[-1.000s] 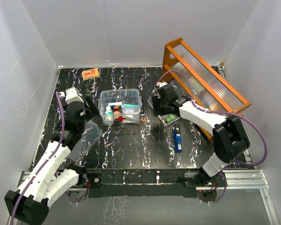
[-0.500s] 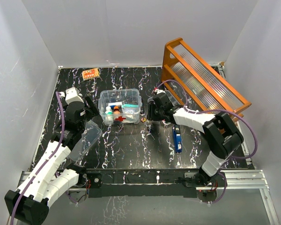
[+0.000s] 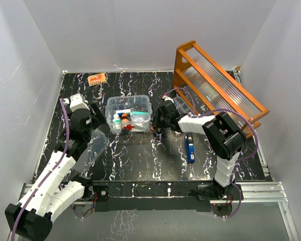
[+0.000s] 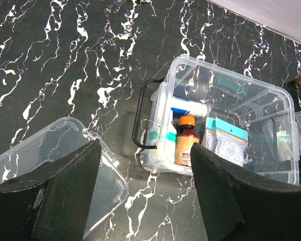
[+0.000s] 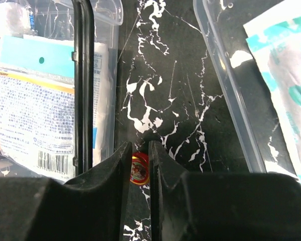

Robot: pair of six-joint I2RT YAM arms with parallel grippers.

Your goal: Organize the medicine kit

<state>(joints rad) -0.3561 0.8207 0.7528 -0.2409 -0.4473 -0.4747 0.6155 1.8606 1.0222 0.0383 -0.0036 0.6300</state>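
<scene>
- White walls (image 3: 140, 30) close in three sides of a black tabletop (image 3: 140, 165) veined with white.
- An orange wooden rack (image 3: 218, 88) with ribbed clear panels leans at the far right corner.
- The left gripper (image 4: 145, 148) hangs over the left part of the table with its jaws spread wide and nothing pinched between them. Whether a finger touches the lid below it I cannot tell.
- The right gripper (image 5: 139, 150) is low on the table, just beside the kit's right end, with its jaws drawn close together.
- The medicine kit (image 3: 143, 99) stands uncovered at mid-table, between the two grippers, with a red cross (image 3: 129, 127) on its near wall and a dark handle (image 4: 138, 115) at its left end.
- Its clear lid (image 3: 92, 146) lies apart from it at the near left, beside the left arm.
- A second shallow clear tray (image 5: 226, 75) holding a teal-printed packet sits to the right of the right gripper.
- A blue stapler (image 3: 190, 149) lies on the table near the right arm.
- An orange blister strip (image 3: 97, 79) lies at the far left edge.
- Inside the kit are a brown bottle with an orange cap (image 4: 185, 143), a white tube (image 4: 188, 107) and printed sachets (image 4: 231, 143).
- A tiny red and yellow piece (image 5: 139, 168) sits on the table, between the right gripper's still-open fingers.
</scene>
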